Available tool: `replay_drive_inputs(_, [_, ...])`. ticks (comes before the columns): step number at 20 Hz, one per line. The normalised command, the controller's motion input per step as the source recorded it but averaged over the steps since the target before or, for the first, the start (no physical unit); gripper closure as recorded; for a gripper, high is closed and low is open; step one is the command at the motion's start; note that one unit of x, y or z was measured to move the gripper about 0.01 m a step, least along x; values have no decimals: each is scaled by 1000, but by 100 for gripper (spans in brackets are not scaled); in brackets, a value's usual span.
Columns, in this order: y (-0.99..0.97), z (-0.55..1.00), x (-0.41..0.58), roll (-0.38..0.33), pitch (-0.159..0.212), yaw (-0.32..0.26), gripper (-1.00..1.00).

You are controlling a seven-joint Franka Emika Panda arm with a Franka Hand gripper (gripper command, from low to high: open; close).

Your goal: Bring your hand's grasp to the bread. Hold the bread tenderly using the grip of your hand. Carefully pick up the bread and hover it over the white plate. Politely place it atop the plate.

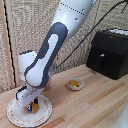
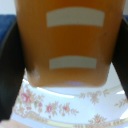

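Golden-orange bread, a small rectangular block bearing two pale strips on its face, fills most of the wrist view and sits clamped between the dark fingers of the hand. Hand: white boxy gripper, closed on the bread, lowered over the white plate at the near left of the wooden table in the exterior view. Plate: large, round, floral band on the rim, its centre showing directly under the bread in the wrist view. Position of bread: above the middle of the plate, very low; whether its underside already touches the plate cannot be told, since the block hides its own base. Also present: a small white bowl with yellow contents, further right and well apart from the plate; a black boxy appliance at the far right. Progress, as judged: reaching, grasping, lifting and carrying over the plate appear complete. Outstanding: settling the bread onto the plate, opening the fingers, and drawing the hand clear.
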Motion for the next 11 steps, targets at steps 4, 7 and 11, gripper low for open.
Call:
replay_drive_inputs(4, [-46, 7, 36, 0, -1, 11, -100])
replay_drive_inputs(7, [-63, 337, 28, 5, 0, 6, -100])
replay_drive_inputs(11, [-73, 549, 72, 24, 52, 8, -100])
